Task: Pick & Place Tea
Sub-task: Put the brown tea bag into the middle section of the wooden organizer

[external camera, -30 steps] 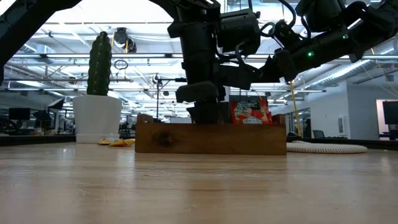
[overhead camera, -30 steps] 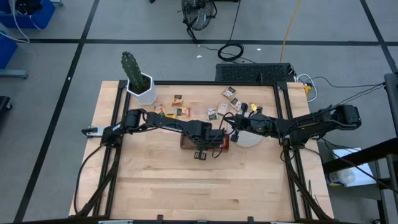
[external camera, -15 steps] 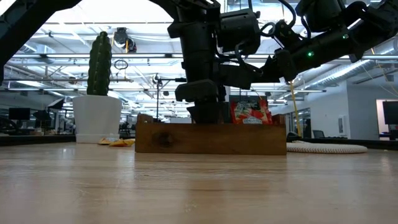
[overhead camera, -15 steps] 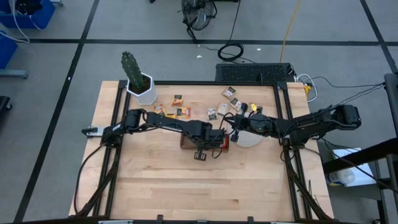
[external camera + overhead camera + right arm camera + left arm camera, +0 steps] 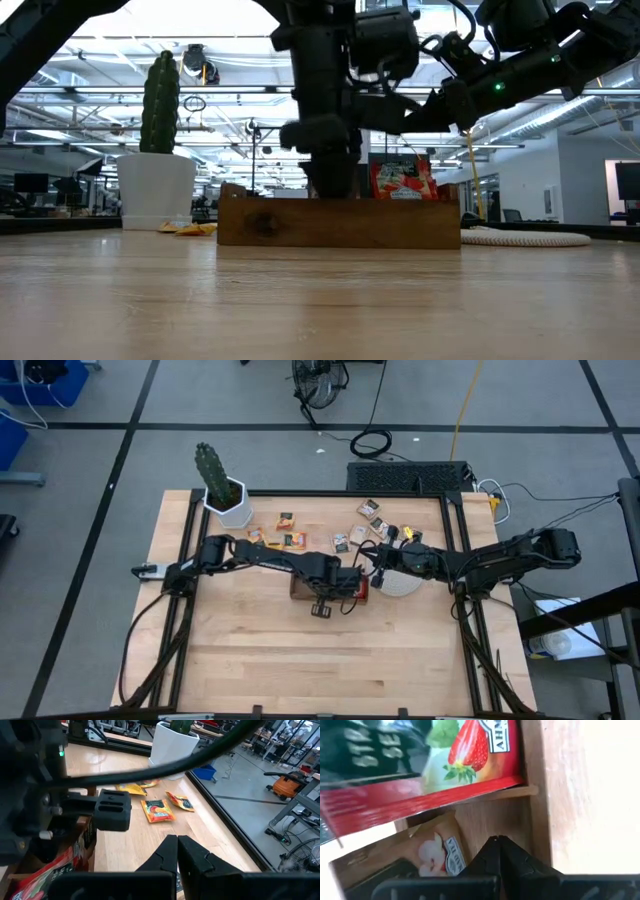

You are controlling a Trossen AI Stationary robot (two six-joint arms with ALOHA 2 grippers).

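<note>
A brown wooden tray [image 5: 300, 589] stands mid-table. A red tea sachet [image 5: 470, 755] stands upright in its right compartment, and a tan sachet [image 5: 440, 852] lies in the one beside it. My left gripper [image 5: 497, 840] points down into the tray next to the tan sachet, shut with nothing between its fingers. Several more sachets [image 5: 290, 540] [image 5: 370, 520] lie flat on the far part of the table. My right gripper [image 5: 177, 839] is shut and holds nothing. It hovers roughly level above the whitish disc [image 5: 403, 586], right of the tray. My left gripper's shut fingers [image 5: 485, 857] come from above into the tray beside the tan sachet's edge [image 5: 460, 862]. Whether they touch the sachet or the tray floor I cannot tell.
A white pot with a cactus [image 5: 228, 498] stands at the far left corner. The tray's walls [image 5: 340, 222] rise around my left gripper. Bare tabletop lies toward the near edge [image 5: 330, 660].
</note>
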